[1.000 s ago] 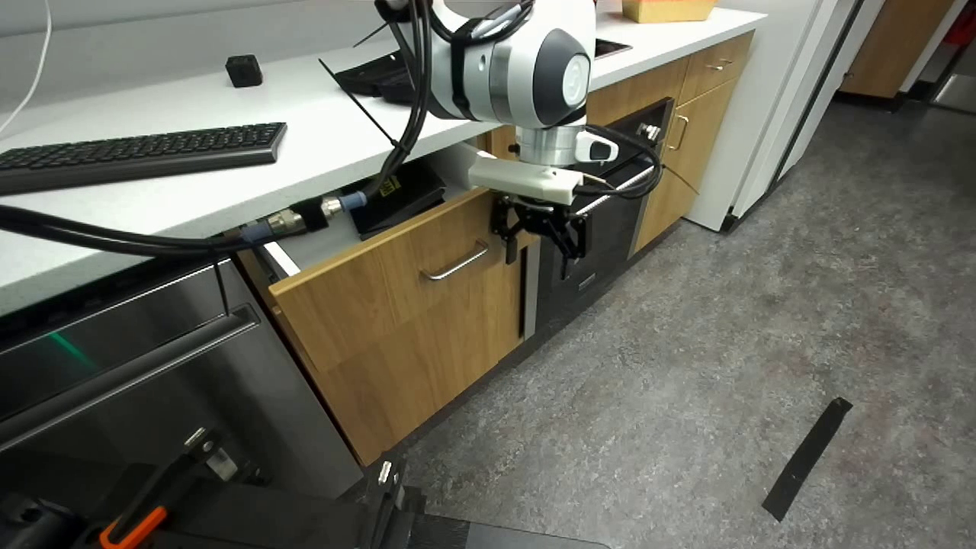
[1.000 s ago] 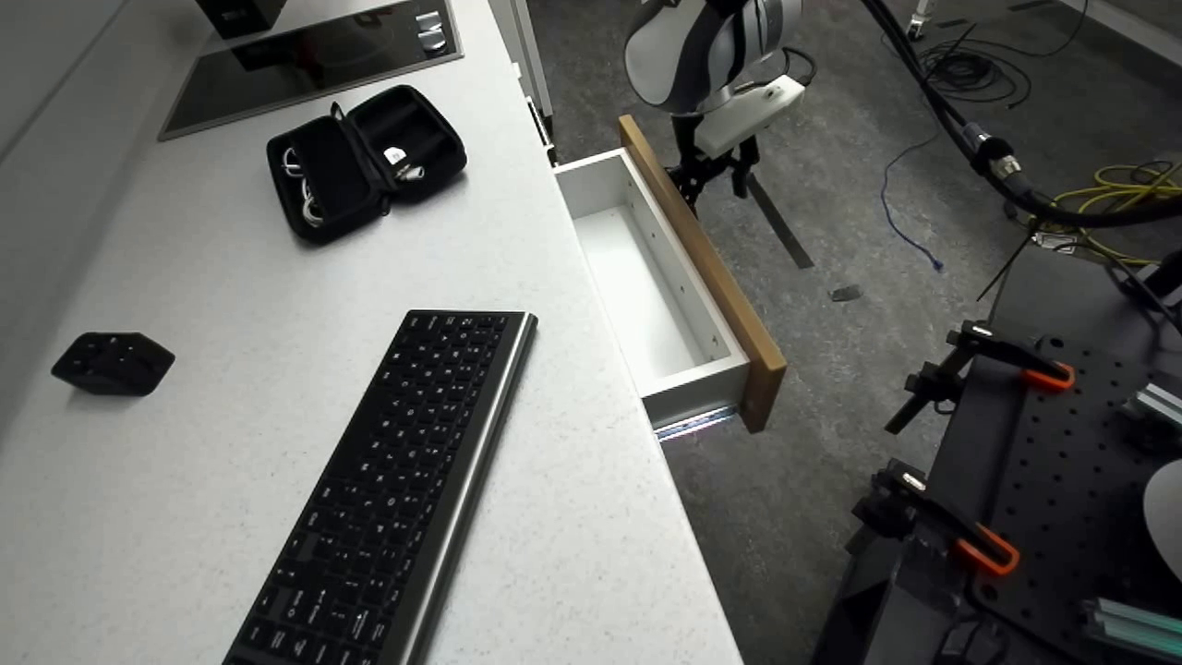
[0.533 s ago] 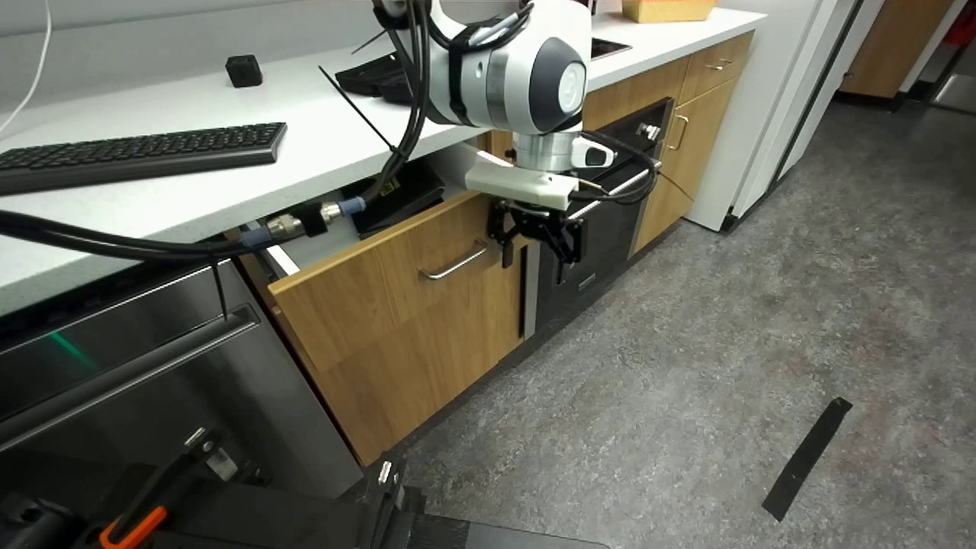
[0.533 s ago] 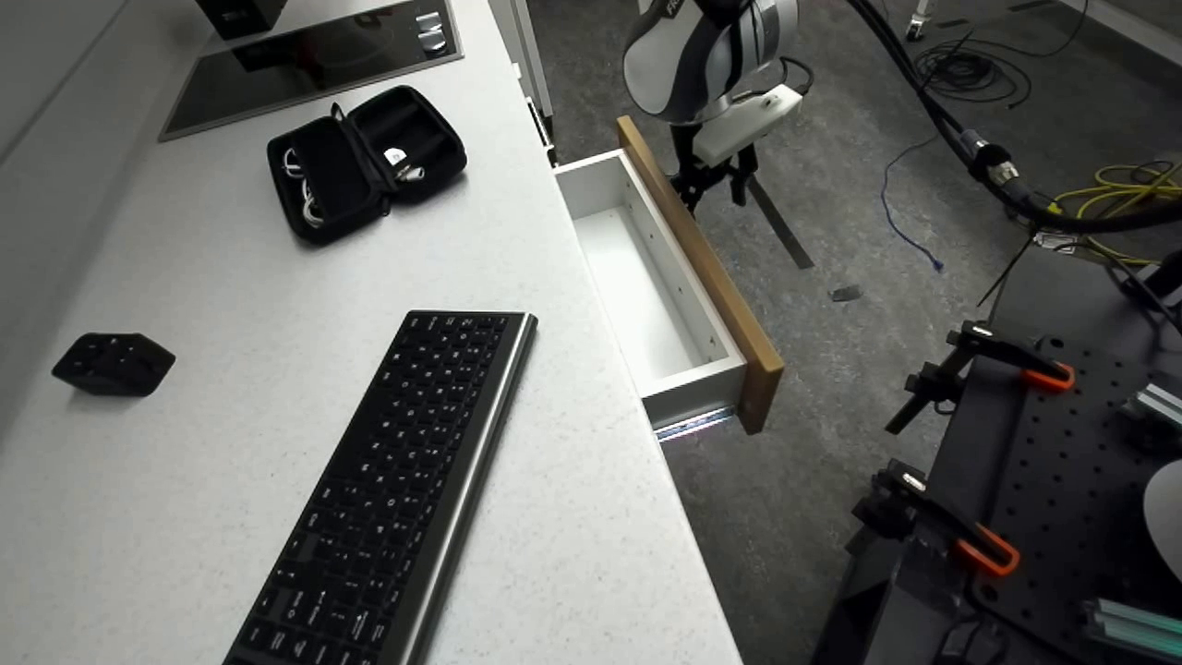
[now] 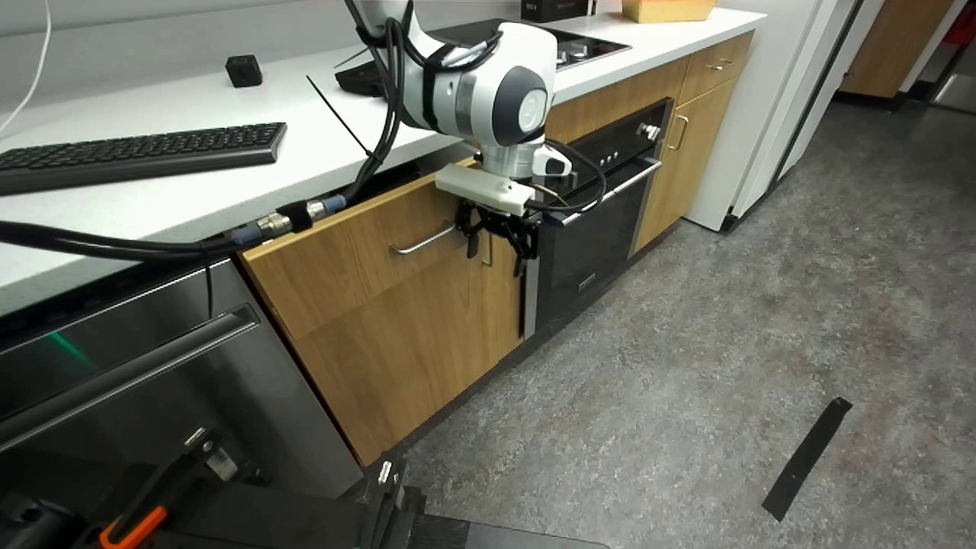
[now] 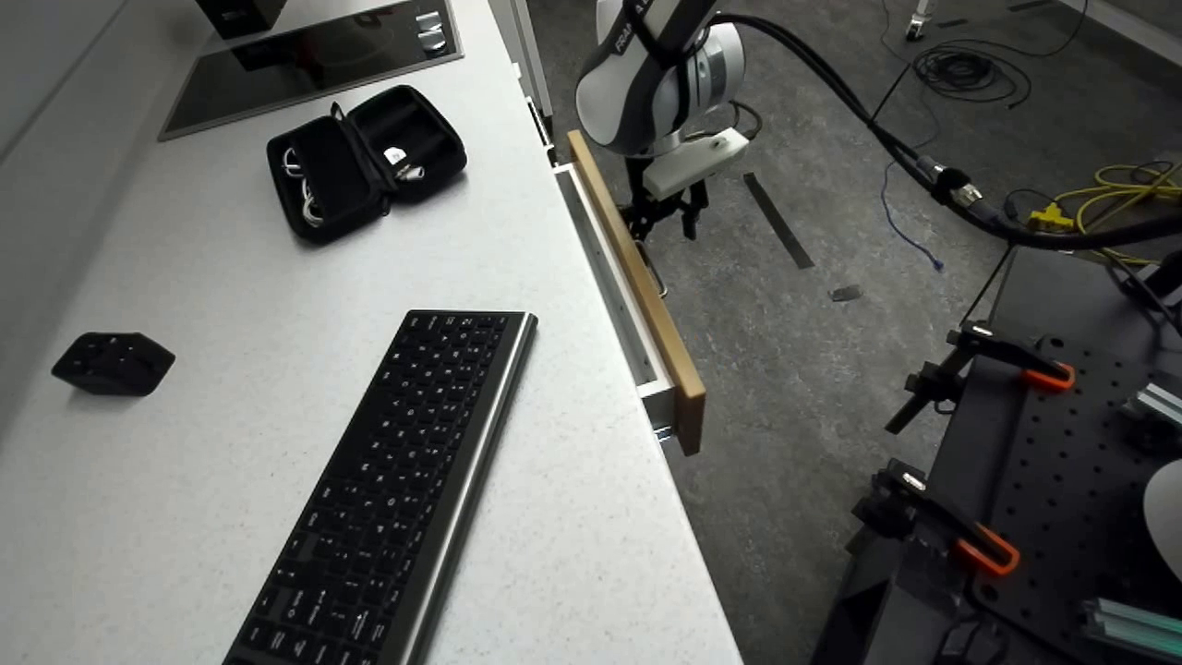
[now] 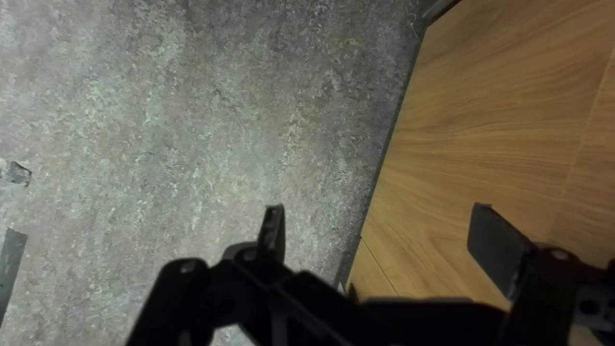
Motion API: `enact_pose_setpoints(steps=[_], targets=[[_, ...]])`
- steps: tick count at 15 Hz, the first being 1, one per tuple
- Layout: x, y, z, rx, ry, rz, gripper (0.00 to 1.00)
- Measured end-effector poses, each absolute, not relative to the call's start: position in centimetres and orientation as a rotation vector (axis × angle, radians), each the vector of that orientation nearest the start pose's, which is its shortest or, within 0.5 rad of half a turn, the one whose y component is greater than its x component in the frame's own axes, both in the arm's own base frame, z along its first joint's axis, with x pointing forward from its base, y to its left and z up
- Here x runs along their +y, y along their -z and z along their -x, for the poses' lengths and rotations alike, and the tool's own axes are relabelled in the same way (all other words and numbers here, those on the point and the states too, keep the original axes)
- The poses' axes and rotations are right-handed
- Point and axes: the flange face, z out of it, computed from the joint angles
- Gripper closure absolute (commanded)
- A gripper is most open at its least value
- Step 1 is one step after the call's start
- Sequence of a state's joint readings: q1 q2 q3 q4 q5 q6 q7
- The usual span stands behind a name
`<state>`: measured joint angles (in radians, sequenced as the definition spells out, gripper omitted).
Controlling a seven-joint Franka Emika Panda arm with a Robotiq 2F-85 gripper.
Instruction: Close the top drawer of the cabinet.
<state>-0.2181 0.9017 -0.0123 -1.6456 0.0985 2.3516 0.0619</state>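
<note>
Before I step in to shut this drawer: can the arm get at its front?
Probably yes: the open gripper is right at the drawer front, perhaps touching, with nothing visible between them.

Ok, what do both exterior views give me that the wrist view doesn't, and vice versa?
Only the exterior views: that the top drawer stands partly open, its bar handle, the countertop and the keyboard.
Only the wrist view: the look down between the spread fingers of the pincer, floor to one side, the wooden face of the cabinet to the other.
Shared: the pincer, the floor with its dark strip, and the cabinet's wood.
</note>
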Motion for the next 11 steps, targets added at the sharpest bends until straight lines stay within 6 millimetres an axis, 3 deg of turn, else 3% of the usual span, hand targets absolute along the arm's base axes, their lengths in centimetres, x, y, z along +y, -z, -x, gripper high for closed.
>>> enact_pose_setpoints(steps=[5,11], targets=[[-9.5,-7.4,-66.3,0.48,-0.179,2.973,0.0],[-9.1,-7.2,-66.7,0.444,-0.17,2.976,0.0]])
